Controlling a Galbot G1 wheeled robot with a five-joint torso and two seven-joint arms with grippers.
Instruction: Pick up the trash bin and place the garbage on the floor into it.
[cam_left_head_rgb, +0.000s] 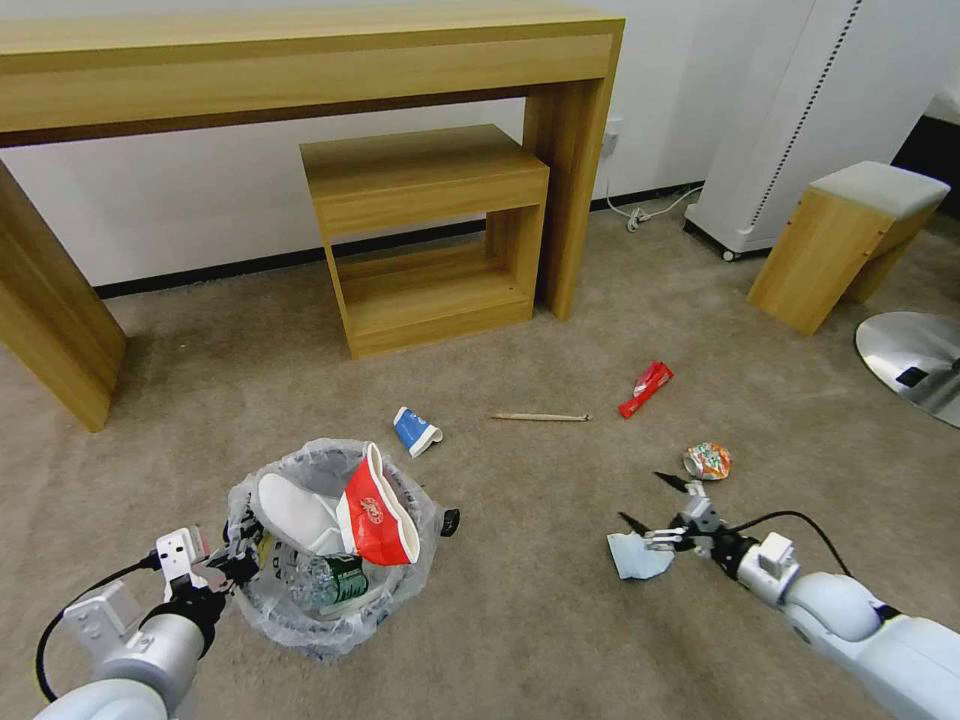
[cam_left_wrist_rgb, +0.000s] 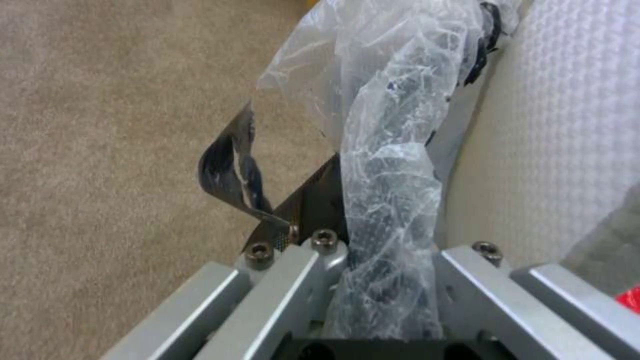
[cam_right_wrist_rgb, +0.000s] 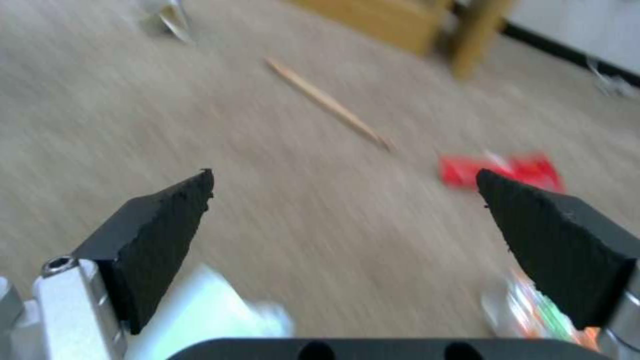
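The trash bin (cam_left_head_rgb: 300, 610), lined with a crinkly bag (cam_left_wrist_rgb: 380, 150), is at lower left. It holds a white slipper (cam_left_head_rgb: 292, 512), a red paper cup (cam_left_head_rgb: 375, 512) and a green-label bottle (cam_left_head_rgb: 338, 582). My left gripper (cam_left_head_rgb: 236, 562) is shut on its rim and bag (cam_left_wrist_rgb: 387, 260). On the beige floor (cam_left_head_rgb: 520, 620) lie a blue cup (cam_left_head_rgb: 415, 430), a wooden stick (cam_left_head_rgb: 540, 417), a red wrapper (cam_left_head_rgb: 645, 388), a crushed can (cam_left_head_rgb: 707, 461) and a blue mask (cam_left_head_rgb: 638, 556). My right gripper (cam_left_head_rgb: 645, 498) hangs open just above the mask, with the can beside it (cam_right_wrist_rgb: 347, 200).
A long wooden desk (cam_left_head_rgb: 300, 70) and a low shelf unit (cam_left_head_rgb: 430, 240) stand against the back wall. A wooden stool (cam_left_head_rgb: 850, 240), a white appliance (cam_left_head_rgb: 800, 120) and a round metal base (cam_left_head_rgb: 910, 360) are at the right. A small black item (cam_left_head_rgb: 450, 521) lies by the bin.
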